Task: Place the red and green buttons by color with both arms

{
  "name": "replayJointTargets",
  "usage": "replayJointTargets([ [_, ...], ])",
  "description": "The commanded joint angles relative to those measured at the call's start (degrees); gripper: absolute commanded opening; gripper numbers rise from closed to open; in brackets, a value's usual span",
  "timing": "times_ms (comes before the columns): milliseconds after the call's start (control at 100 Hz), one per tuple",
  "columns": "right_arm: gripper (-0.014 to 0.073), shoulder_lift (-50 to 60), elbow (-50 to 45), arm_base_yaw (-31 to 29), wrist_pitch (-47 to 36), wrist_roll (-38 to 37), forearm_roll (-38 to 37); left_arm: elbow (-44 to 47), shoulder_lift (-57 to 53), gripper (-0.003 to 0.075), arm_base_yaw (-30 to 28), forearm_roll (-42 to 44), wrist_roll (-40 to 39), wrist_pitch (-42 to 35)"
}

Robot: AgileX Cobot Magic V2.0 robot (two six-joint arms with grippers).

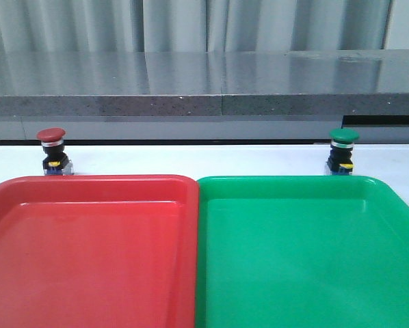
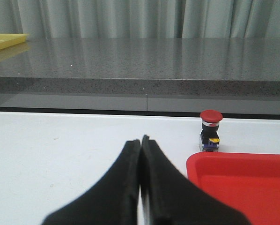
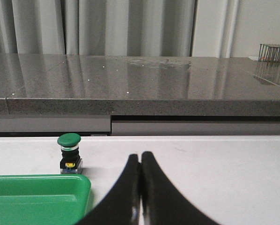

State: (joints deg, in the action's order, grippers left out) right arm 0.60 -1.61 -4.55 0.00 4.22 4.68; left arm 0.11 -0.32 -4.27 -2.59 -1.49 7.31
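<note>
Buttons are still out on the bench, neither one in a tray. Starting from the arms: the left tool (image 2: 141,140) has its two curved black fingers pressed flat together with nothing between them, hanging over bare white bench (image 1: 191,160). The right tool (image 3: 140,157) is the same, matte black fingers closed tip to tip and holding nothing.

Beyond the left tool, off to its side, the red button (image 2: 210,131) stands upright just behind the far rim of the red tray (image 1: 88,246): a domed dark-red cap, silver collar, black body with a yellow mark, clear-blue base. The green button (image 3: 69,153) stands upright the same way just behind the far rim of the green tray (image 1: 307,253).

Both trays are glossy moulded plastic with rounded corners and raised rims, lying side by side with edges touching, red on the left, green on the right. A speckled grey stone ledge (image 1: 204,85) runs behind.
</note>
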Motion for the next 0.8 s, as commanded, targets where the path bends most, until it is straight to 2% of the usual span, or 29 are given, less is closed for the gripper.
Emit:
replayJointTargets([
  [0, -0.0063, 0.22, 1.42, -0.22, -4.94, 0.26, -0.03, 0.70, -1.77, -0.0020, -0.17, -0.07, -0.49, -4.48],
  [490, -0.0063, 0.22, 1.42, -0.22, -4.94, 0.26, -0.03, 0.58, -1.65, -0.0020, -0.17, -0.21, -0.49, -7.31],
  [790, -0.0063, 0.22, 1.42, -0.22, -4.94, 0.26, -0.03, -0.37, 2.31, -0.0021, -0.17, -1.60, -0.49, -7.31],
])
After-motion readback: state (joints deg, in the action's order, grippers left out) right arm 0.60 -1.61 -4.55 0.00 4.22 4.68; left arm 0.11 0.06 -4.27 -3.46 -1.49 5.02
